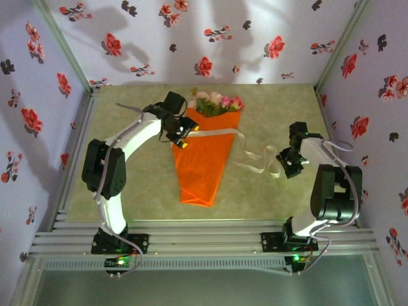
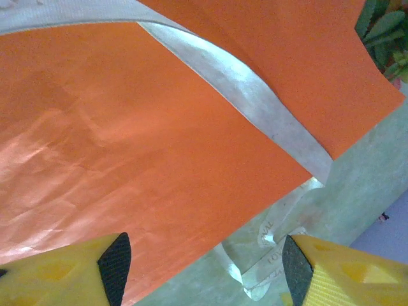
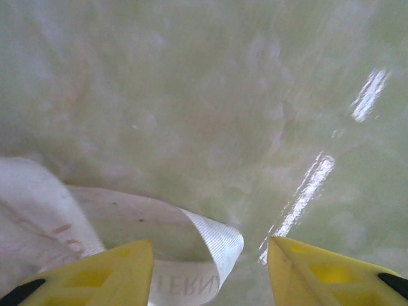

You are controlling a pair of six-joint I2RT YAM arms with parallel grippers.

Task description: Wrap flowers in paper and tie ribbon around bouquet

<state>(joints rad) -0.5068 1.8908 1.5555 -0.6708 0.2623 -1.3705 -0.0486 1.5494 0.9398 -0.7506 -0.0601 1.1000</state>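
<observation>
Whole thing sits in a little booth: pale lilac walls (image 1: 191, 38) on three sides, covered in red flower prints (image 1: 204, 65) with a few darker ones mixed in. Soft grey shadows (image 1: 127, 51) fall across the back one. The surface (image 1: 287, 108) is mottled pale green, kinda glossy, with bright streaks of glare (image 3: 309, 185). Silver aluminium rails (image 1: 204, 241) run along the near edge.

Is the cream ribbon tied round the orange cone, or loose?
Loose: the cream-white ribbon drapes across the orange paper cone, tail trailing onto the table; no knot.
</observation>
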